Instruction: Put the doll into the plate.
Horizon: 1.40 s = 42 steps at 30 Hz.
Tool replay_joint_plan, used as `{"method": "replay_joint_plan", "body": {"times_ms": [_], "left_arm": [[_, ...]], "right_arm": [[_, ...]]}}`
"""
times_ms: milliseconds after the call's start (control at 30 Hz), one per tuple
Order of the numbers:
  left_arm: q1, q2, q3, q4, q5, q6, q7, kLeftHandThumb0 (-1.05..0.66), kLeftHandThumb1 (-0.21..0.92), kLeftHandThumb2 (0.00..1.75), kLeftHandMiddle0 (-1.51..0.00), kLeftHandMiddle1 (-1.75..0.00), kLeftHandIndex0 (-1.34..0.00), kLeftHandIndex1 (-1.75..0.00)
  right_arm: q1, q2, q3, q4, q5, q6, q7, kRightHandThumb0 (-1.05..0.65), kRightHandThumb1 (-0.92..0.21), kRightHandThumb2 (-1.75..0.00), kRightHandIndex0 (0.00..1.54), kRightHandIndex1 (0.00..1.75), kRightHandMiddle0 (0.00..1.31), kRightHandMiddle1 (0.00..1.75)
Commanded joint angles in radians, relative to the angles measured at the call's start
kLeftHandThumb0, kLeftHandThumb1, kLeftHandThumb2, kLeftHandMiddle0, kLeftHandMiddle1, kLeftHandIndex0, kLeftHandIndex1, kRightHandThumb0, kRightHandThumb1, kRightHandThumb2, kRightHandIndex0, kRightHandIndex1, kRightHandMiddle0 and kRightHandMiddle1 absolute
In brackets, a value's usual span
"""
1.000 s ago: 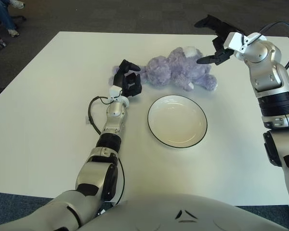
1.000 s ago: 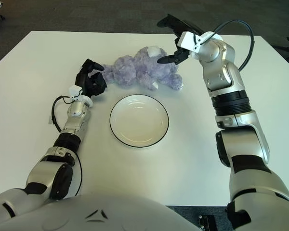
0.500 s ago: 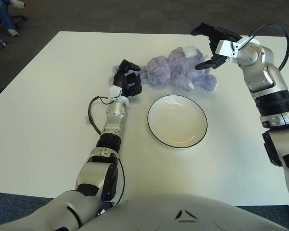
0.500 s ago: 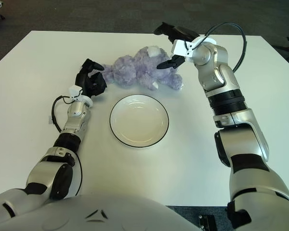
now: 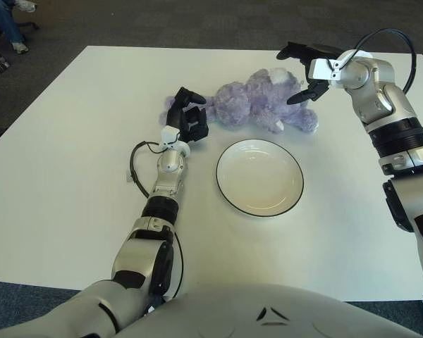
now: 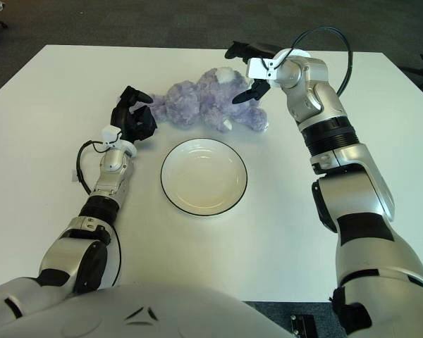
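Observation:
A fluffy lilac plush doll [image 5: 261, 101] lies on its side on the white table, just behind the plate [image 5: 259, 177], a white dish with a dark rim that holds nothing. My right hand [image 5: 303, 70] hovers open over the doll's right end, fingers spread above and beside it without gripping it. My left hand [image 5: 186, 117] stands upright at the doll's left end, fingers loosely curled and holding nothing, close to the plush.
The white table [image 5: 70, 162] stretches wide to the left and front of the plate. A cable [image 5: 135, 165] loops beside my left forearm. Dark carpet and a seated person's legs [image 5: 7, 24] show beyond the far left corner.
My right hand has come down and moved left, from above and right of the doll to just over its right end. The left hand, doll and plate have not moved.

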Motion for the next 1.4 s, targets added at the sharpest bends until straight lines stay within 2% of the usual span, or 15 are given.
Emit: {"method": "replay_joint_plan", "body": {"times_ms": [0,33,67,133,233,333,467,700,867,1067,1200,1300,1367], "left_arm": [[0.059,-0.017,-0.003,0.033,-0.001,0.01,0.012,-0.41,0.57,1.0,-1.07,-1.75,-0.42,-1.75],[0.059,-0.017,-0.003,0.032,-0.001,0.01,0.012,-0.41,0.57,1.0,-1.07,-1.75,-0.42,-1.75],[0.06,-0.017,-0.003,0.033,-0.001,0.01,0.011,-0.41,0.57,1.0,-1.07,-1.75,-0.42,-1.75],[0.06,-0.017,-0.002,0.033,-0.002,0.009,0.011,-0.4,0.57,1.0,-1.08,-1.75,-0.42,-1.75],[0.06,-0.018,-0.001,0.034,-0.001,0.007,0.011,-0.4,0.57,1.0,-1.08,-1.75,-0.42,-1.75],[0.06,-0.016,0.0,0.036,-0.003,0.005,0.009,-0.4,0.57,0.99,-1.09,-1.75,-0.41,-1.75],[0.061,-0.011,0.002,0.037,-0.005,0.001,0.002,-0.4,0.57,0.99,-1.09,-1.75,-0.41,-1.75],[0.062,-0.007,0.006,0.036,-0.014,0.001,-0.009,-0.4,0.58,0.99,-1.1,-1.75,-0.41,-1.75],[0.061,-0.004,0.009,0.039,-0.019,0.0,-0.019,-0.4,0.57,0.99,-1.11,-1.75,-0.41,-1.75],[0.06,-0.003,0.012,0.041,-0.021,0.002,-0.025,-0.4,0.57,0.99,-1.11,-1.75,-0.41,-1.75],[0.059,-0.001,0.014,0.042,-0.022,0.001,-0.03,-0.4,0.57,0.99,-1.12,-1.75,-0.41,-1.75],[0.059,0.0,0.013,0.044,-0.019,0.001,-0.032,-0.4,0.57,0.99,-1.12,-1.75,-0.41,-1.75],[0.059,0.001,0.013,0.045,-0.018,0.0,-0.032,-0.4,0.57,0.99,-1.12,-1.75,-0.41,-1.75]], "right_arm": [[0.021,-0.002,-0.013,-0.02,-0.027,-0.01,-0.073,-0.85,-0.62,-0.52,0.12,1.05,0.0,0.51],[0.032,-0.003,-0.015,-0.029,-0.031,-0.011,-0.092,-0.86,-0.65,-0.48,0.11,0.88,0.0,0.51],[0.05,-0.004,-0.019,-0.043,-0.039,-0.012,-0.123,-0.87,-0.67,-0.47,0.11,0.82,0.0,0.51],[0.076,-0.003,-0.025,-0.062,-0.047,-0.015,-0.166,-0.89,-0.74,-0.38,0.11,0.55,0.0,0.49],[0.112,0.002,-0.038,-0.088,-0.052,-0.019,-0.219,-0.89,-0.8,-0.33,0.1,0.38,0.0,0.48],[0.138,0.013,-0.05,-0.109,-0.048,-0.014,-0.257,-0.88,-0.84,-0.31,0.1,0.29,0.0,0.48],[0.189,0.05,-0.089,-0.147,-0.019,0.0,-0.327,-0.88,-0.9,-0.3,0.11,0.23,0.0,0.49],[0.232,0.089,-0.126,-0.163,-0.014,0.01,-0.408,-0.93,-0.92,-0.4,0.04,0.17,0.0,0.48],[0.256,0.109,-0.149,-0.167,0.008,-0.011,-0.438,-0.97,-0.92,-0.46,0.0,0.06,0.0,0.43],[0.276,0.125,-0.187,-0.169,0.07,-0.043,-0.444,-1.02,-0.92,-0.51,0.02,0.03,0.0,0.39],[0.278,0.141,-0.207,-0.166,0.105,-0.032,-0.437,-1.04,-0.92,-0.54,0.02,0.02,0.0,0.38],[0.273,0.162,-0.239,-0.154,0.172,-0.005,-0.403,-1.04,-0.92,-0.58,0.04,0.03,0.0,0.38],[0.269,0.167,-0.252,-0.146,0.206,-0.003,-0.382,-1.05,-0.92,-0.59,0.11,0.07,0.0,0.4]]}}
